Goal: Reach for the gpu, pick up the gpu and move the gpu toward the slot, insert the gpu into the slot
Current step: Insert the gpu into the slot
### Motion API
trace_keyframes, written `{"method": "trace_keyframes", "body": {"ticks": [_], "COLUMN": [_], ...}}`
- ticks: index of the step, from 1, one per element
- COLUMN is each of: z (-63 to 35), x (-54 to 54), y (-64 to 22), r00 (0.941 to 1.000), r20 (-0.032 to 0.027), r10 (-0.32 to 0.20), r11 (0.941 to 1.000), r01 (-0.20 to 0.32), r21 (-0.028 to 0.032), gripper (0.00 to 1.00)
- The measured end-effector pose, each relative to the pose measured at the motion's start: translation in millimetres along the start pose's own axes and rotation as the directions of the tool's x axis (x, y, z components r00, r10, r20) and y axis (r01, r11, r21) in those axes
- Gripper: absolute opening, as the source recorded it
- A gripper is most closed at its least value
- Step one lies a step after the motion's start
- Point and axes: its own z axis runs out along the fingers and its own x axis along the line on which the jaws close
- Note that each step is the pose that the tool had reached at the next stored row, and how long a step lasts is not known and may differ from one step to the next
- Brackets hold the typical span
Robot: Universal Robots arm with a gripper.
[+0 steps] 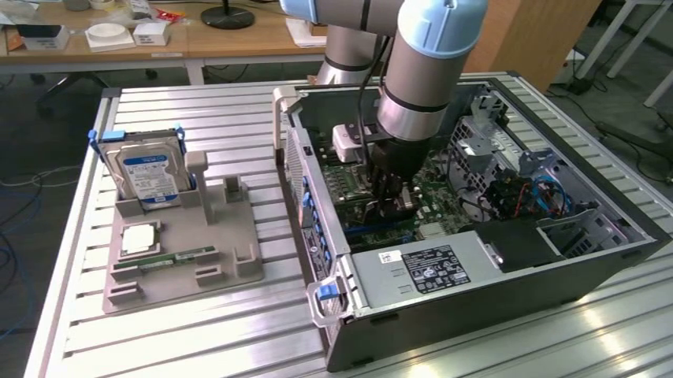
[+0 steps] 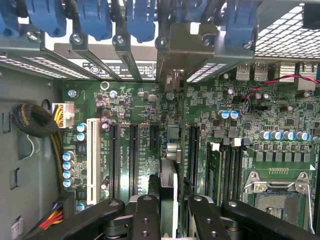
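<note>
My gripper (image 1: 392, 203) is down inside the open computer case (image 1: 315, 197), just above the green motherboard (image 1: 442, 197). It is shut on the gpu (image 2: 170, 150), a thin dark card that the wrist view shows edge-on between the two black fingers (image 2: 149, 212). The card's pale metal end (image 2: 175, 50) reaches the rear slot openings beneath the blue latches (image 2: 95, 20). The card stands upright along the line of the slot (image 2: 172, 135), between two empty black expansion slots (image 2: 134, 155). How deep it sits I cannot tell.
A grey holder tray (image 1: 179, 244) lies on the table at the exterior view's left, carrying the silver hard drive (image 1: 150, 173) and a green memory stick (image 1: 169, 258). The power supply (image 1: 421, 272) and drive cage (image 1: 547, 236) crowd the case's near side. The CPU socket (image 2: 277, 190) lies beside the slots.
</note>
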Motion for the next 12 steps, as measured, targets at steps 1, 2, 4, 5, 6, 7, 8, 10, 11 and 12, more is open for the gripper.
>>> {"method": "trace_keyframes", "body": {"ticks": [1, 2, 4, 5, 6, 7, 8, 10, 11, 12], "z": [0.1, 0.1, 0.2, 0.2, 0.3, 0.4, 0.5, 1.7, 2.6, 2.7], "x": [0.0, 0.0, 0.0, 0.0, 0.0, 0.0, -0.2, -0.7, -0.9, -0.9], "y": [0.0, 0.0, 0.0, 0.0, 0.0, 0.0, -0.1, 0.0, 0.1, 0.1], "r00": [1.0, 1.0, 1.0, 1.0, 1.0, 1.0, 1.0, 1.0, 1.0, 1.0], "r20": [0.0, 0.0, 0.0, 0.0, 0.0, 0.0001, 0.0001, -0.0003, 0.0003, 0.0005], "r10": [0.001, 0.001, 0.001, 0.001, 0.001, 0.001, 0.001, 0.001, 0.001, 0.001], "r11": [1.0, 1.0, 1.0, 1.0, 1.0, 1.0, 1.0, 1.0, 1.0, 1.0], "r01": [-0.001, -0.001, -0.001, -0.001, -0.001, -0.001, -0.001, -0.001, -0.001, -0.001], "r21": [0.0, 0.0, 0.0, -0.0001, 0.0, 0.0, 0.0, -0.0005, -0.0009, -0.0007], "gripper": [0.27, 0.27, 0.27, 0.27, 0.27, 0.27, 0.27, 0.27, 0.27, 0.27]}}
